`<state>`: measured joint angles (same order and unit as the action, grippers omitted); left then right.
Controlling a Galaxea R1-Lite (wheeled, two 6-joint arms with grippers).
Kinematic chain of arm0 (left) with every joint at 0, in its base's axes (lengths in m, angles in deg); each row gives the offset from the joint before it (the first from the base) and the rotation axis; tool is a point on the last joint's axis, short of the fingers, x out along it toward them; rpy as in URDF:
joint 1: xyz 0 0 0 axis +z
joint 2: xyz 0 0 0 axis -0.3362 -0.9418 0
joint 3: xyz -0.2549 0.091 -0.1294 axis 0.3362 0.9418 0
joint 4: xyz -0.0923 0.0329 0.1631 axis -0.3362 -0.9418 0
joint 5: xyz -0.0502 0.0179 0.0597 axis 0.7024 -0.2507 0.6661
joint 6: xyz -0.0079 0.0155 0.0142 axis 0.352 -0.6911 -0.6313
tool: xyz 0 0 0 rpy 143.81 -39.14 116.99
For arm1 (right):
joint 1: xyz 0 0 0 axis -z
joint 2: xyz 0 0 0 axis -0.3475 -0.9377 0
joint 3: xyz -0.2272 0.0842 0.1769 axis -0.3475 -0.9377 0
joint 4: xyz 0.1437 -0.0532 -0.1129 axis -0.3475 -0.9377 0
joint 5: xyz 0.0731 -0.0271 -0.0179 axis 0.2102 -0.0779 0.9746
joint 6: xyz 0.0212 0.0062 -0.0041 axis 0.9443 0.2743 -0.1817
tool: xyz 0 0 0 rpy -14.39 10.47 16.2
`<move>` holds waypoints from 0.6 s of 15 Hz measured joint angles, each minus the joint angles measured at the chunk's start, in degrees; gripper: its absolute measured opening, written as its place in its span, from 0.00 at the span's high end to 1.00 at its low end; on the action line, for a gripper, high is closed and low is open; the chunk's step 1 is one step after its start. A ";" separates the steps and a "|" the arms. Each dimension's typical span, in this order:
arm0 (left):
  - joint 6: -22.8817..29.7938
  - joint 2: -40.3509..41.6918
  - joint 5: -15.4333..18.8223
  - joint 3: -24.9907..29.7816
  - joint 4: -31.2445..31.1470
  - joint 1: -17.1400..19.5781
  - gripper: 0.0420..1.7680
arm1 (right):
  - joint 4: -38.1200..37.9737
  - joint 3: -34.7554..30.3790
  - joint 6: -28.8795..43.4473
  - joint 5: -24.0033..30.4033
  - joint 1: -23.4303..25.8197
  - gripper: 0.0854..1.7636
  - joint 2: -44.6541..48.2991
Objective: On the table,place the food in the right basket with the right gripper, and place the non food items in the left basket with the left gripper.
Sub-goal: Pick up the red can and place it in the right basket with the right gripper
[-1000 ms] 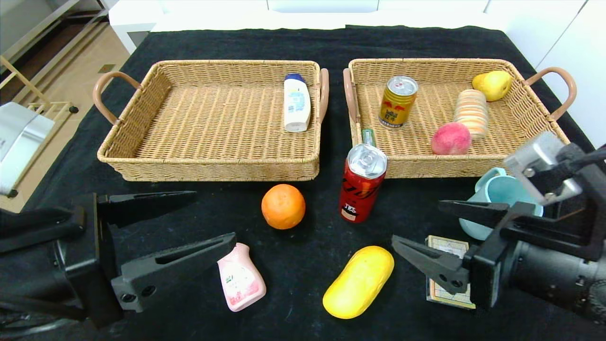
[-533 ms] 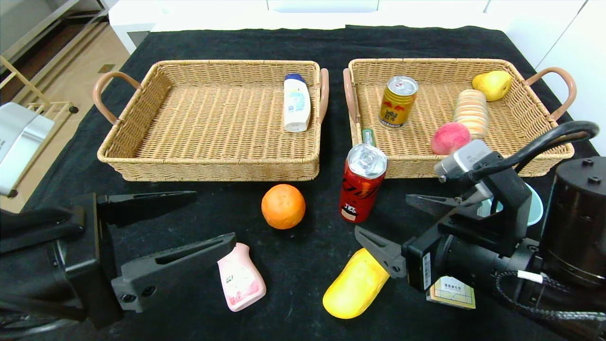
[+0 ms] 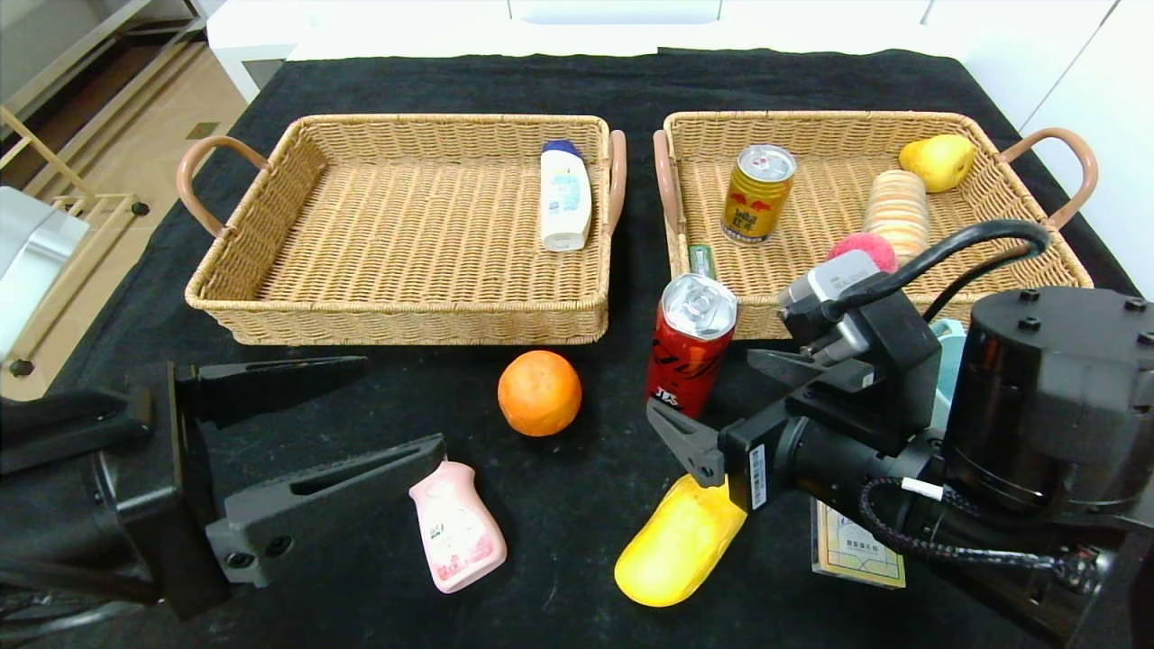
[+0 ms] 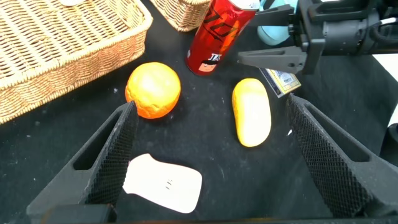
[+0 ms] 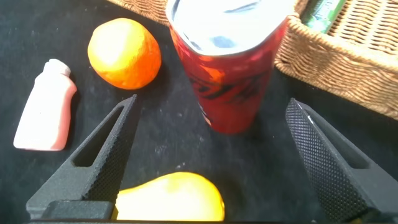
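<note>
Red and silver-topped, the cola can (image 3: 690, 347) stood upright just in front of the right basket (image 3: 1001, 194) in the head view, the orange (image 3: 539, 393) beside it. Right gripper (image 3: 721, 401) hung spread wide near the can, above the yellow bread roll (image 3: 676, 545).

Left wrist view: left gripper (image 4: 211, 155) gaped wide over the pink bottle (image 4: 165, 182), bare black cloth around.

Right wrist view: the can (image 5: 231, 62) sat between the open fingers (image 5: 102, 158), apart from both.
</note>
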<state>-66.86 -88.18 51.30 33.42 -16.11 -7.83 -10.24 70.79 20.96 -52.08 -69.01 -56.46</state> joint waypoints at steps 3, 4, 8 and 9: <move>-0.11 0.06 0.09 -0.02 -0.38 -0.02 0.03 | 2.43 0.87 0.00 0.02 0.00 0.03 -1.24; -0.21 0.15 0.09 -0.02 -0.40 -0.02 0.03 | 2.73 1.06 -0.02 0.07 0.00 0.03 -1.68; -0.24 0.39 0.07 -0.05 -0.22 -0.02 0.03 | 3.08 1.91 0.00 0.00 -0.05 0.03 -2.73; -0.35 0.44 0.05 -0.05 -0.38 -0.02 0.03 | 3.61 2.22 -0.02 -0.21 -0.05 0.03 -3.06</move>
<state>-67.21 -87.74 51.35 33.37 -16.48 -7.86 -6.63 73.01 20.94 -52.29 -69.06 -59.52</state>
